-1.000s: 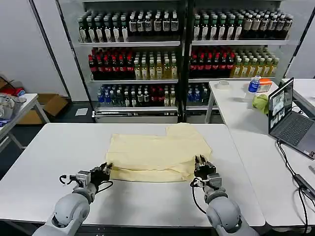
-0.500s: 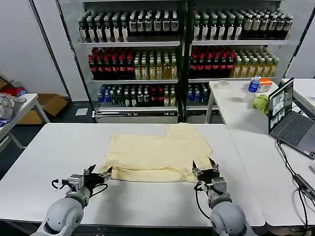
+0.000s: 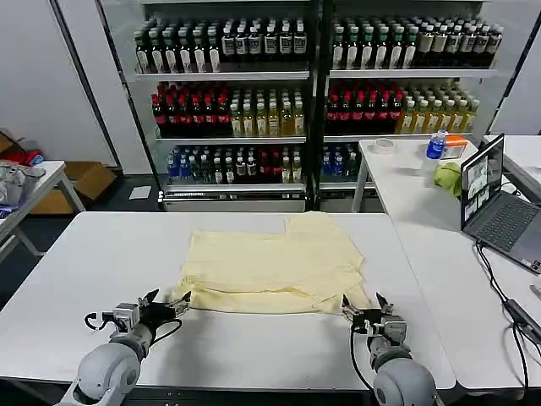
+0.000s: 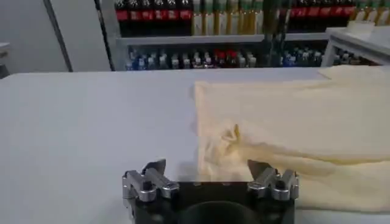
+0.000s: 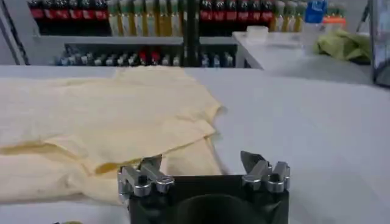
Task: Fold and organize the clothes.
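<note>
T-shirt (image 3: 275,262) folded flat on white table (image 3: 101,254), left pincer (image 3: 166,305) and right pincer (image 3: 366,311) both spread wide, empty, at its near corners

Pale cream-yellow T-shirt (image 3: 275,264) on a white table (image 3: 101,271)

Both grippers are black and silver (left gripper (image 3: 162,306), right gripper (image 3: 366,309)); the arms are grey, and the small cloth (image 3: 448,177) is yellow-green.
</note>
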{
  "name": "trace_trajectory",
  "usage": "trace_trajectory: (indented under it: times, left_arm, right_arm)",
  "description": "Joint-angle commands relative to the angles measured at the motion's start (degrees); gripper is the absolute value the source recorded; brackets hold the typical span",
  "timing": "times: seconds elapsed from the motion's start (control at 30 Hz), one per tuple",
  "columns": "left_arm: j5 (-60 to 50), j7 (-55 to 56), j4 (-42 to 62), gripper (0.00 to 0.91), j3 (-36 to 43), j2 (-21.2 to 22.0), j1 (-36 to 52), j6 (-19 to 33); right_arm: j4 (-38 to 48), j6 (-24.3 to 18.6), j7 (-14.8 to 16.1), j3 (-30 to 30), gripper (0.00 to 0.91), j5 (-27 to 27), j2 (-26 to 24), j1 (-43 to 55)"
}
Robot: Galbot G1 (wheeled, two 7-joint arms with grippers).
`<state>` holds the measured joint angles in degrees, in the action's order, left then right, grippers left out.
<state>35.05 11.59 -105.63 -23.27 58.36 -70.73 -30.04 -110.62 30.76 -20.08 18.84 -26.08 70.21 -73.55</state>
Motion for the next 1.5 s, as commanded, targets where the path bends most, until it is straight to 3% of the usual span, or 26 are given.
trace_trajectory:
  times: [0.03,0.07,0.1,0.17,1.23,1.27,1.3,1.33,1.5]
  left_arm:
    - [0.54,0.00,0.48,0.010,-0.29,0.06,-0.07,0.04]
    - [0.54,-0.02,0.51,0.010,-0.30,0.05,-0.14,0.17]
    - [0.54,-0.05,0.51,0.010,-0.31,0.05,-0.19,0.23]
    - [0.56,-0.12,0.43,0.010,-0.37,-0.01,-0.29,0.34]
    - [0.83,-0.96,-4.74,0.010,-0.79,1.12,-6.63,0.43]
    - [0.75,-0.96,-4.92,0.010,-0.80,1.19,-6.87,0.42]
    - [0.62,-0.96,-5.19,0.010,-0.92,1.32,-7.17,0.43]
    - [0.49,-0.94,-5.25,0.010,-1.12,1.36,-7.24,0.52]
    - [1.51,0.67,-5.45,0.010,-3.65,1.55,-6.69,1.79]
  right_arm:
    - [0.29,1.46,-0.62,1.07,0.343,-2.28,-0.08,-0.75]
    - [0.24,1.45,-0.60,0.90,0.232,-2.30,-0.03,-0.77]
    - [0.16,1.37,-0.65,0.67,0.050,-2.30,0.08,-0.80]
    - [0.04,1.23,-0.77,0.42,0.000,-2.30,0.19,-0.81]
    - [-3.25,0.03,0.18,1.30,0.010,0.97,-0.36,-3.67]
    - [-3.41,0.00,0.24,1.37,0.423,1.16,-0.43,-3.90]
    - [-3.63,0.00,0.26,1.45,0.715,1.49,-0.51,-4.14]
    - [-3.81,0.03,0.22,1.58,0.907,1.69,-0.54,-4.26]
    - [-5.07,0.35,0.02,2.13,0.907,2.10,-0.80,-4.88]
